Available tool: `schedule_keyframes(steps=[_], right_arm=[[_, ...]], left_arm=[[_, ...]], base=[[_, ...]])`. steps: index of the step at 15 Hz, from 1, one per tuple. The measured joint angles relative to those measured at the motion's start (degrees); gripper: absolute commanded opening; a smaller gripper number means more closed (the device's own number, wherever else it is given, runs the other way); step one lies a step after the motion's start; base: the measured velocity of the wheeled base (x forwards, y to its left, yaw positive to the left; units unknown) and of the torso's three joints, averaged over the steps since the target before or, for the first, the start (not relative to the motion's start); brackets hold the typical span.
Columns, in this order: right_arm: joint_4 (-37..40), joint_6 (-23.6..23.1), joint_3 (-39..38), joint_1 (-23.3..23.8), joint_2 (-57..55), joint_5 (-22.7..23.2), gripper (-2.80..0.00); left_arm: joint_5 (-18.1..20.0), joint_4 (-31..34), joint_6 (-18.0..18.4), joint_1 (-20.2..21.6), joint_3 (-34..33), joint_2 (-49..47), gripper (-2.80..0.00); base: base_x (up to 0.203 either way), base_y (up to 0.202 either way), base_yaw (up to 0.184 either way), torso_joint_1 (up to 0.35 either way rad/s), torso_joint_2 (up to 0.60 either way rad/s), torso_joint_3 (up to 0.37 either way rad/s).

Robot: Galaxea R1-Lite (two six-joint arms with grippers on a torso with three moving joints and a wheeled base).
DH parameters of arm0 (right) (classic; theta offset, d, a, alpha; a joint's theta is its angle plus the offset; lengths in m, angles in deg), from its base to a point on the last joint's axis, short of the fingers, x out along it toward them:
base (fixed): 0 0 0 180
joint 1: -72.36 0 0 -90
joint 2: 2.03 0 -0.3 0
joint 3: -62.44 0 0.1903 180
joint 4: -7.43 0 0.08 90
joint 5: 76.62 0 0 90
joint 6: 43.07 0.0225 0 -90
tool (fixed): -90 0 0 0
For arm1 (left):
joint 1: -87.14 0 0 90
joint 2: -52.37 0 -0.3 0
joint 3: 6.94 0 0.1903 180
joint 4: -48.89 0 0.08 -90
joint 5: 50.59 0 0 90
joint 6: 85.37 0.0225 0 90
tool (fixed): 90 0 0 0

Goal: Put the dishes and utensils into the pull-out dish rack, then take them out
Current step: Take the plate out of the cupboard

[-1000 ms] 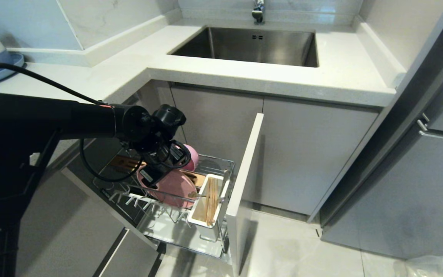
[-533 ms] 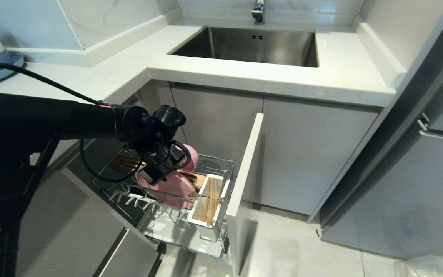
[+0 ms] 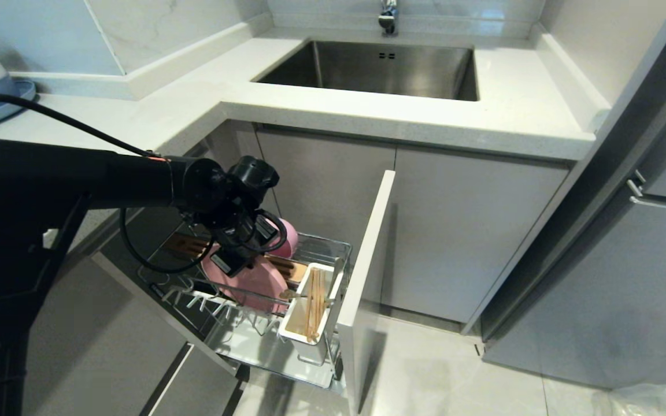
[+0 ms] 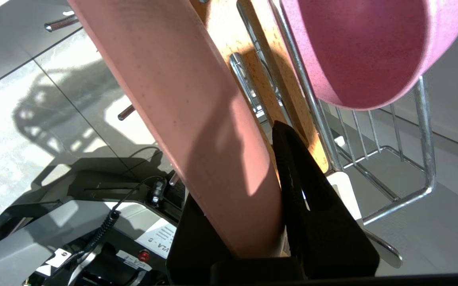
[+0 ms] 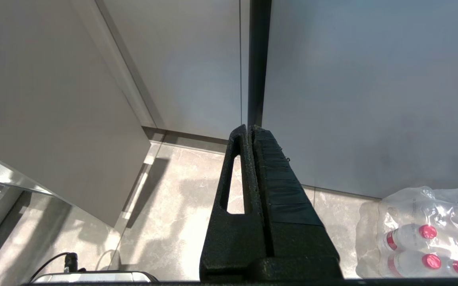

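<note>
Change since a second ago: left gripper [image 4: 268,190], then spread wide over the pink plate [image 3: 258,280], now has its jaws clamped on the plate's rim, and the plate stands more upright. Plate is matte, round, thin-edged, seated among the chrome prongs of the pull-out dish rack [image 3: 333,245]. Pink bowl [image 4: 356,47], smooth and deep, sits just behind it by the slotted wooden bar [image 4: 249,67]. Light-wood chopsticks [image 3: 313,303] stand in the white rectangular utensil holder [image 3: 298,335]. Right gripper [image 5: 251,159], jaws pressed together, hangs over the glossy tiled floor [image 5: 173,186] near wrapped bottles [image 5: 427,230].
</note>
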Motion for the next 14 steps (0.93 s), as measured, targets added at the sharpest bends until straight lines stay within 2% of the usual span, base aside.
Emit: schedule_keyframes(steps=[14], right_arm=[[0.0,0.0,0.0,0.0,0.0,0.0,-2.8]], left_arm=[[-0.11,0.72,0.09,-1.78,-0.09,11.61,-2.8]], base=[[0.0,0.0,0.0,0.0,0.0,0.0]])
